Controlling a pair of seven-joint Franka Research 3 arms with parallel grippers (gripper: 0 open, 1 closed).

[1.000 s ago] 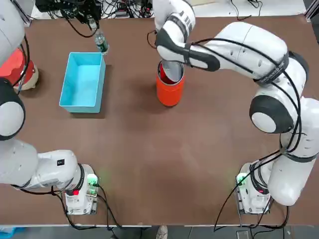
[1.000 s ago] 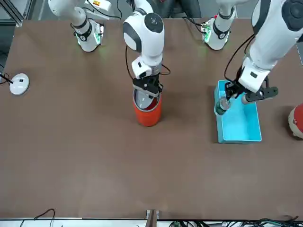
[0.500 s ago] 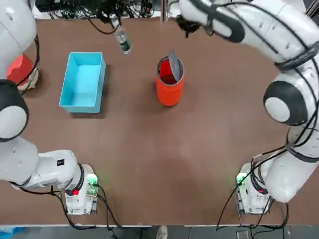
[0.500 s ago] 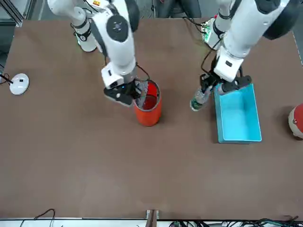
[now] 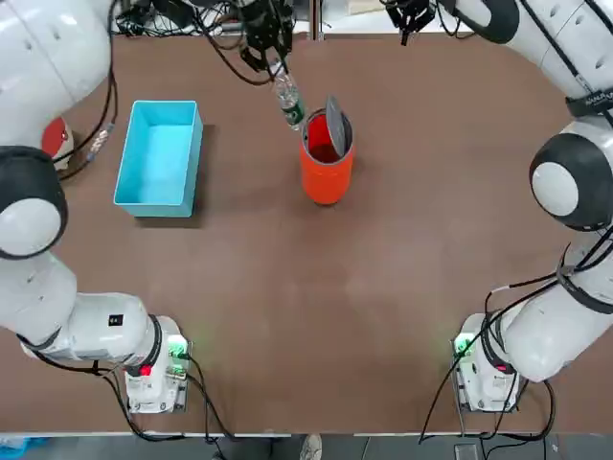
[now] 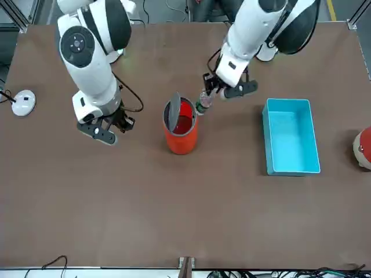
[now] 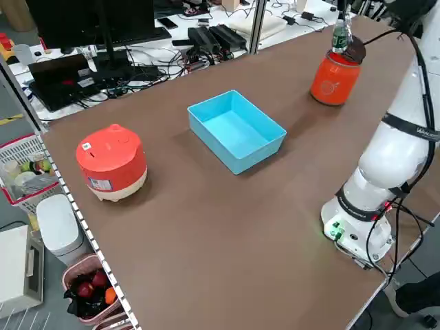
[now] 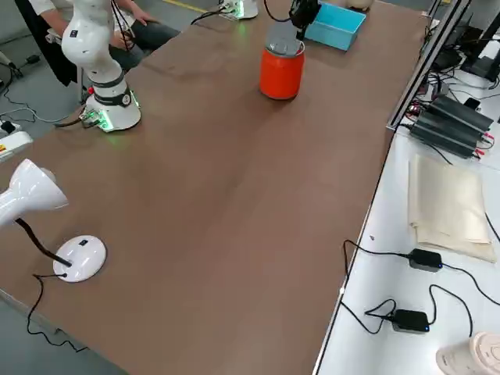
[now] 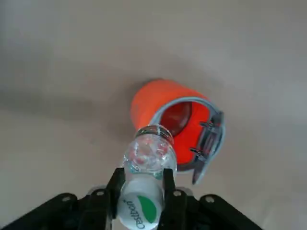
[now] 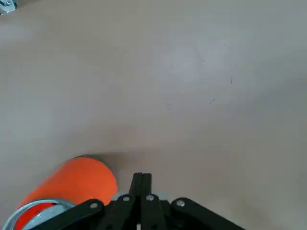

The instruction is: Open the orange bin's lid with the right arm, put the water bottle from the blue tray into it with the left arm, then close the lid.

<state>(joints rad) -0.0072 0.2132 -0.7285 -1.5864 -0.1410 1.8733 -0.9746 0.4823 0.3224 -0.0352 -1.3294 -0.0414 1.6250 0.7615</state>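
Gripping the bottle (image 6: 202,102) by its capped neck, the left gripper (image 9: 142,191) holds it tilted in the air, base end aimed down at the open bin (image 6: 181,134), just above its rim on the tray side. The bin stands mid-table with its red inside showing; its lid (image 5: 335,124) is tipped up on edge at the rim opposite the bottle. The tray (image 5: 160,156) sits well apart. The right gripper (image 6: 106,128), fingers pressed together on nothing, hangs above bare table on the bin's other side, clear of it. A red-and-white cooker (image 7: 111,162) stands beyond the tray.
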